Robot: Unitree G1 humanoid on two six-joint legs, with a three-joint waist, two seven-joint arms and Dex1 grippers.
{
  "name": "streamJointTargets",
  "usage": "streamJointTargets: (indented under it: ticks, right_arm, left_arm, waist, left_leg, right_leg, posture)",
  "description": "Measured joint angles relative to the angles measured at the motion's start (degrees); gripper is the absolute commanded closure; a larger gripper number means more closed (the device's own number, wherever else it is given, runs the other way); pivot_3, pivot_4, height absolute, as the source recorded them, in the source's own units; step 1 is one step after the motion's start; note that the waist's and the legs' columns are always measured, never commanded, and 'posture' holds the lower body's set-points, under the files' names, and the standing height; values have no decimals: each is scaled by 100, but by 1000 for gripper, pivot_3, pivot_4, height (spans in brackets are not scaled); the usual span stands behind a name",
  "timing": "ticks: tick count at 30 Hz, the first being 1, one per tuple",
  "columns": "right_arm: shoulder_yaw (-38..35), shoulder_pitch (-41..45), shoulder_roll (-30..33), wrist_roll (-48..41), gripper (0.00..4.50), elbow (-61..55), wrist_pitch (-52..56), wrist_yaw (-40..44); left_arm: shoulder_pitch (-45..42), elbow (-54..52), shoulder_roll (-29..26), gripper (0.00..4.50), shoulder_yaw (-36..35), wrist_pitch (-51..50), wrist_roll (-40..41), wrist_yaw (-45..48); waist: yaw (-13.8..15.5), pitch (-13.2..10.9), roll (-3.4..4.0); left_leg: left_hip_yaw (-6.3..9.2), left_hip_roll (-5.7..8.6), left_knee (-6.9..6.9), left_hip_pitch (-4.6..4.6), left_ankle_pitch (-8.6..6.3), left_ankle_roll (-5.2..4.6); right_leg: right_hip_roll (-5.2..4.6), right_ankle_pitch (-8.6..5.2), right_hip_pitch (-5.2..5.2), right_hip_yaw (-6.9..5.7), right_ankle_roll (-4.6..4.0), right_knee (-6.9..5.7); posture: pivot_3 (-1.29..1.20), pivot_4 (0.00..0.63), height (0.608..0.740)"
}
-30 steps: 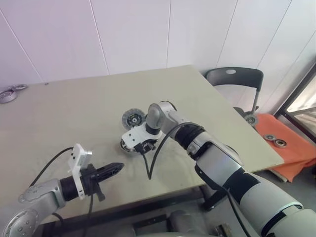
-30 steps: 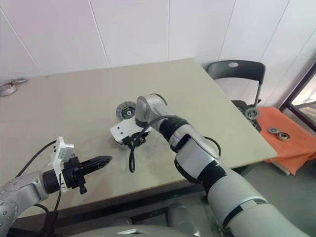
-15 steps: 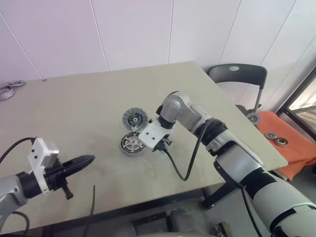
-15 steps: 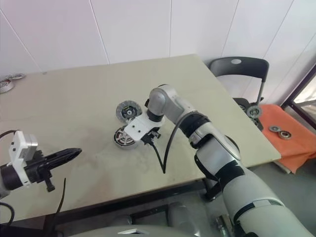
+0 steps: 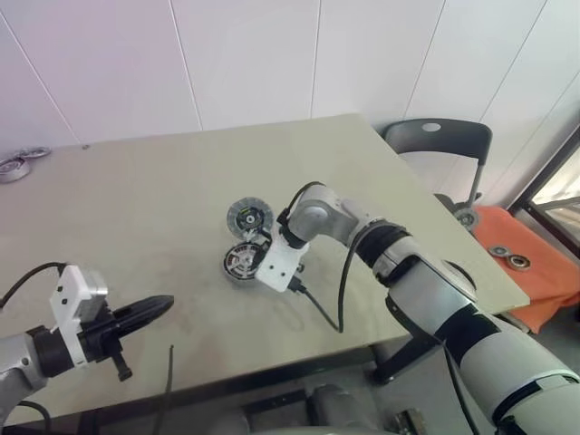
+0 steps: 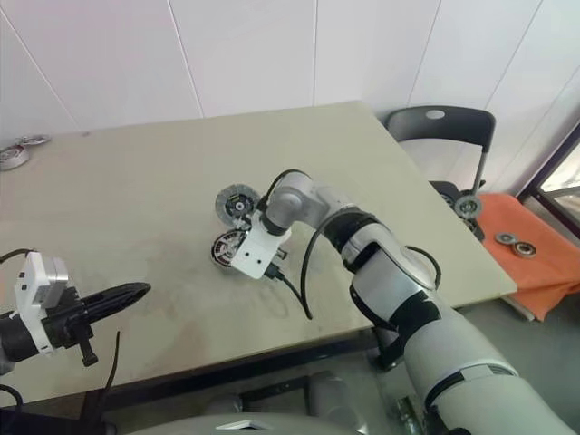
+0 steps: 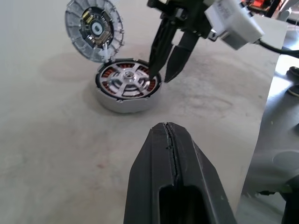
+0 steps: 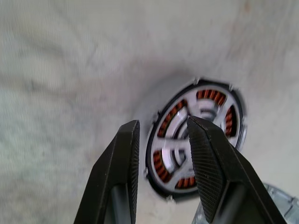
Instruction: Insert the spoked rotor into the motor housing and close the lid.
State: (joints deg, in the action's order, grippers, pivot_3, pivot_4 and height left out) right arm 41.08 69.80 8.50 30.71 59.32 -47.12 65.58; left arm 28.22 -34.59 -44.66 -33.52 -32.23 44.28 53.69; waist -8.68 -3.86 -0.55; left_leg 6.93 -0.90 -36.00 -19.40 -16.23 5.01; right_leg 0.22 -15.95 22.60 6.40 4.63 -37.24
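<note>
My right gripper (image 7: 164, 70) hangs over the motor housing (image 7: 127, 87) on the table (image 5: 163, 208), fingers slightly parted, gripping nothing — spoked rotor (image 7: 130, 79) seated inside, lid (image 7: 95, 30) tilted up behind. My left gripper (image 5: 152, 308) sits closed, empty, well apart.

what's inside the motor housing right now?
The spoked rotor sits inside the motor housing, its silvery spokes over copper-red windings that show through the gaps. Anything deeper is covered. The lid stands open behind it.
</note>
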Motion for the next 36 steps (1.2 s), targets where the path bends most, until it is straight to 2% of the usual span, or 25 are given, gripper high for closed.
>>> streamJointTargets:
  ticks: [5, 36]
  right_arm:
    - [270, 260, 41, 537, 2786, 479, -246, -636]
    - [413, 494, -8, 962, 2786, 859, -814, -1447]
  left_arm:
    - [-4, -49, 43, 4500, 123, -2, 12, -109]
    - [-206, -27, 110, 4500, 359, -4, 15, -242]
  waist:
    - [-1, 0, 0]
    - [-1, 1, -1]
  left_leg:
    - [0, 0, 0, 1, 0, 0]
    - [1, 1, -4, 3, 0, 0]
  right_leg:
    - [0, 0, 1, 0, 0, -3]
    - [1, 2, -2, -1, 2, -11]
  posture:
    - [0, 0, 740]
    - [0, 0, 740]
